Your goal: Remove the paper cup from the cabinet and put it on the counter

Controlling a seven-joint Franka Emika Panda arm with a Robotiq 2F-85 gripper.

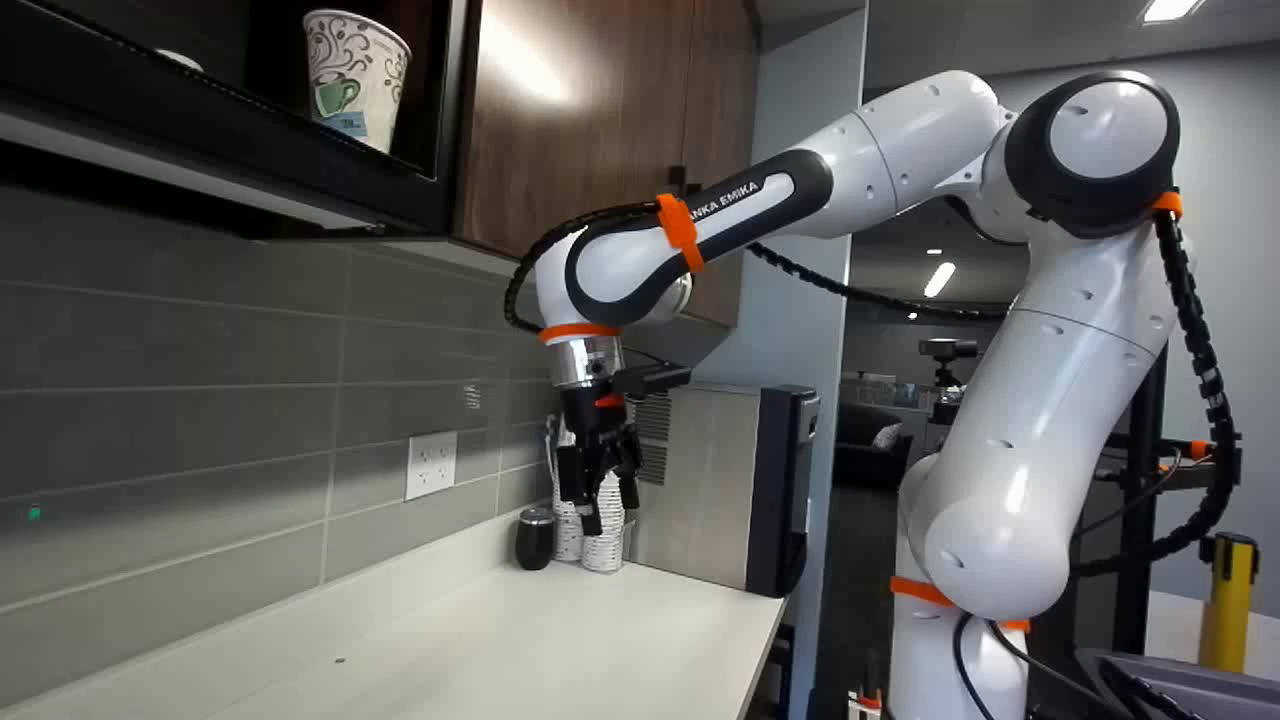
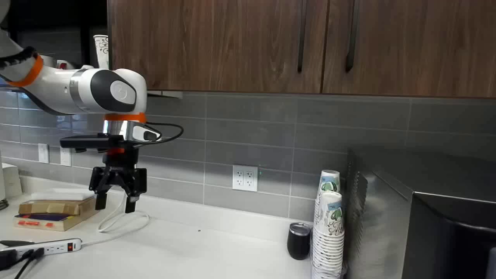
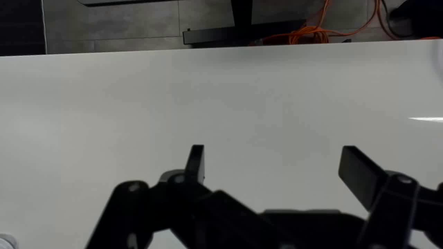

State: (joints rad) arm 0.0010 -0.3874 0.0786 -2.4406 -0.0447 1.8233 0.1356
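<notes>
The paper cup (image 1: 355,80), white with a grey swirl pattern and a green mug print, stands upright in an open dark compartment of the brown cabinet (image 1: 580,130). In an exterior view the cup (image 2: 102,52) shows partly, cut off by the cabinet's wooden front (image 2: 213,42) and the arm. My gripper (image 1: 610,510) points down over the off-white counter (image 1: 520,640), below the cabinet and apart from the cup. The gripper (image 2: 116,204) is open and empty; the wrist view shows bare counter (image 3: 221,103) between its fingers (image 3: 271,155). The cup is out of the wrist view.
Stacked white cups (image 2: 328,248) and a black tumbler (image 2: 298,242) stand beside a steel appliance (image 2: 379,224) on the counter. A power strip (image 2: 58,247), a white cable and boxes (image 2: 58,213) lie at the other end. The arm's forearm passes close to the cabinet.
</notes>
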